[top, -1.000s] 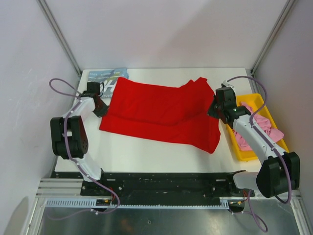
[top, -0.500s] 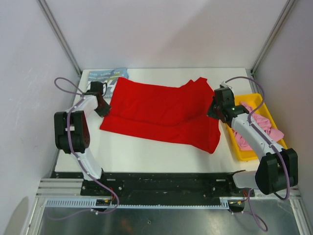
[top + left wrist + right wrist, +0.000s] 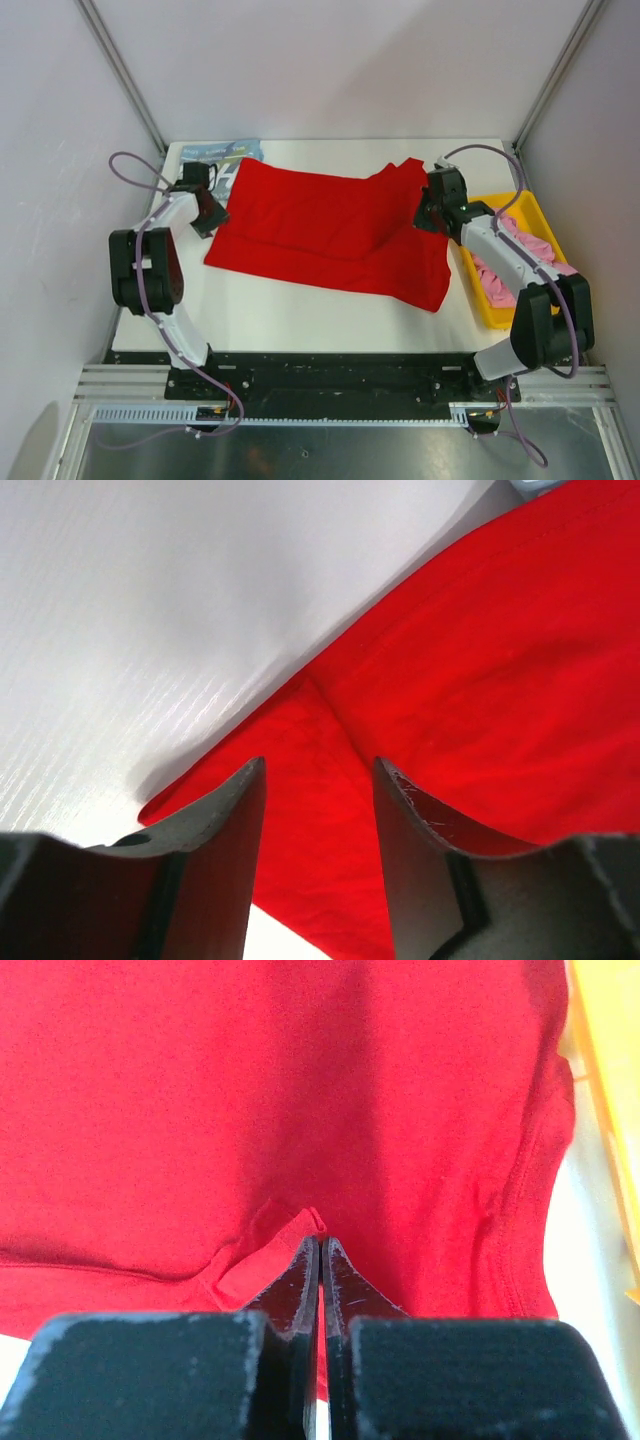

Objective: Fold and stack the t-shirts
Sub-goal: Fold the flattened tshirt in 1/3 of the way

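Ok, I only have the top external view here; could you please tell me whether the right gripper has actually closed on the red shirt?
Observer: Yes. In the right wrist view the right gripper is shut and pinching a small raised fold of the red t-shirt.
Operator: Thank you. And is the left one closed too?
Observer: No. The left gripper is open, with the shirt's edge lying between its jaws, unclamped.
Operator: Does the cloth lie flat there?
Observer: Not quite. The left wrist view shows a crease running through the cloth between the jaws, where one layer overlaps another.
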